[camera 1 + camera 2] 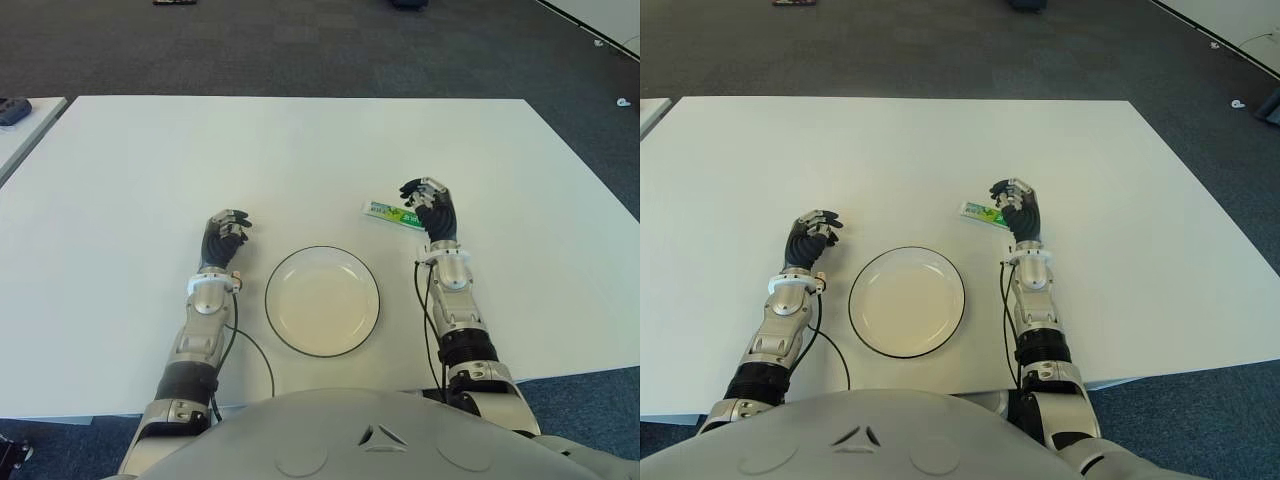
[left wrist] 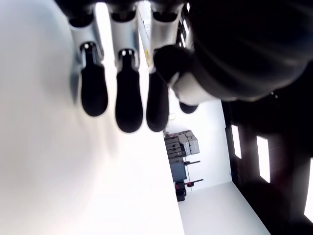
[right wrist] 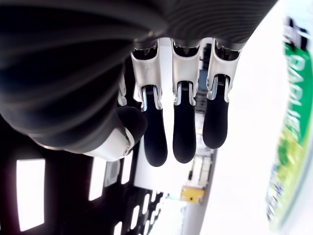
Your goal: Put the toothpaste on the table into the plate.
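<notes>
The toothpaste (image 1: 390, 212) lies flat on the white table (image 1: 300, 150), beyond the plate (image 1: 322, 300) and off its right rim. The right hand (image 1: 430, 208) is just over the tube's right end, fingers (image 3: 185, 137) loosely curled and holding nothing. The left hand (image 1: 224, 237) shows left of the plate, fingers relaxed and empty.

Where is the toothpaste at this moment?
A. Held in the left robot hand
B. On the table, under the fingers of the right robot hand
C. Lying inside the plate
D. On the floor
B: the toothpaste lies on the table beneath the right robot hand, whose fingers have not closed on it; the plate holds nothing.
</notes>
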